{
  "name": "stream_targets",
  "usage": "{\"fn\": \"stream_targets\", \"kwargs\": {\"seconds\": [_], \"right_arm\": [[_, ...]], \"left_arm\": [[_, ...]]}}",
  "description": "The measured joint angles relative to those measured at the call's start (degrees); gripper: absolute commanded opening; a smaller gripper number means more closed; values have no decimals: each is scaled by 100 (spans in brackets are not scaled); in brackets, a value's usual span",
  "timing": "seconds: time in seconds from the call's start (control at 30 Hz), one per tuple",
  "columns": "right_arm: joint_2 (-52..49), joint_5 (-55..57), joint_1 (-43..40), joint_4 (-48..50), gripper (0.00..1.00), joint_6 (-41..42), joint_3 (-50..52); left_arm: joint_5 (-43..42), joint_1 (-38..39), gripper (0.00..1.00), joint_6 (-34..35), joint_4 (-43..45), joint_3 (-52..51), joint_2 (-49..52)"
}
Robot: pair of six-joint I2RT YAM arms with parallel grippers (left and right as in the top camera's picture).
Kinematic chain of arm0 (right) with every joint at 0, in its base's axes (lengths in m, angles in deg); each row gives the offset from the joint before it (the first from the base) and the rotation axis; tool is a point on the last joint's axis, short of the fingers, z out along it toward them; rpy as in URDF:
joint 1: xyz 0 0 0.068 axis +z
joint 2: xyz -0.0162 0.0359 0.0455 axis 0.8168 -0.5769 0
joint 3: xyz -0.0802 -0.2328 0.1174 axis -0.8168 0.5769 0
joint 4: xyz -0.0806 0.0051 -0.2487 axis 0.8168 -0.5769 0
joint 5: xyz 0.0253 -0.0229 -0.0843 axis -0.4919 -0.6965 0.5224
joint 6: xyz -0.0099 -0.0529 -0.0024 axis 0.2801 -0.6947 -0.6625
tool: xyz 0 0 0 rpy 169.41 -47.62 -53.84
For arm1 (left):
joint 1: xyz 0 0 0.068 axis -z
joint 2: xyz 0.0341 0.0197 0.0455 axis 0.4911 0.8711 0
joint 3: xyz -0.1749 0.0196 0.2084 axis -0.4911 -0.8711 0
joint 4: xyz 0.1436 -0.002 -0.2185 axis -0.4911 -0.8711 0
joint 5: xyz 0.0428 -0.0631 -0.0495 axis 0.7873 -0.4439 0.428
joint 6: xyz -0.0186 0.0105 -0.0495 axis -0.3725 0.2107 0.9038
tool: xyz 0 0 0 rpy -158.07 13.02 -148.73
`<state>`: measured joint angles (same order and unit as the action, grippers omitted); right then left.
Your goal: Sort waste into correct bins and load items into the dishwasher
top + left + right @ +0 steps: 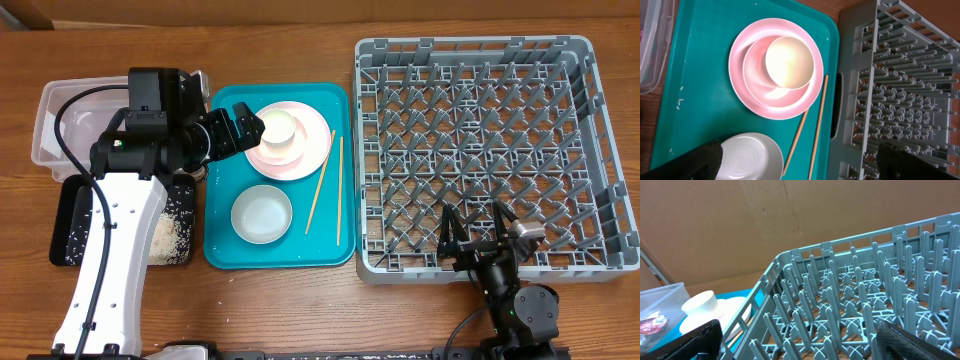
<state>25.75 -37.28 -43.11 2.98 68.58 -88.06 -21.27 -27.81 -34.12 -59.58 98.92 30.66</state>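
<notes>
A pale pink plate (316, 137) lies at the back of the teal tray (222, 250). On it sits a small pink bowl (756, 86) with a white cup (789, 61) inside. A white bowl (262, 215) rests nearer the front, with two chopsticks (321, 186) to its right. My left gripper (250, 128) hovers open just left of the plate, holding nothing. The grey dish rack (480, 150) fills the right side. My right gripper (480, 235) stands open over its near edge, empty. A white-and-red wrapper (652, 325) lies in the clear tub (60, 115). Rice (170, 236) lies in the black tray (68, 220).
The left arm's white link (105, 260) crosses over the black tray and hides its middle. Brown cardboard (765, 225) stands behind the table in the right wrist view. Bare wooden table (300, 310) runs along the front edge.
</notes>
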Motion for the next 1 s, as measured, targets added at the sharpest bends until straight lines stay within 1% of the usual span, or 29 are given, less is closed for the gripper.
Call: {"fn": "stream_targets", "kwargs": {"seconds": [0.4, 0.67, 0.87, 1.0], "right_arm": [[0, -2, 0, 20, 100, 2, 0], [0, -136, 0, 1045, 100, 358, 0], [2, -201, 0, 868, 100, 514, 0], [2, -553, 0, 879, 100, 564, 0]], "left_arm": [[35, 0, 100, 0, 0, 0, 0], [50, 0, 100, 0, -20, 0, 0], [50, 0, 100, 0, -17, 0, 0], [50, 0, 100, 0, -17, 0, 0]]}}
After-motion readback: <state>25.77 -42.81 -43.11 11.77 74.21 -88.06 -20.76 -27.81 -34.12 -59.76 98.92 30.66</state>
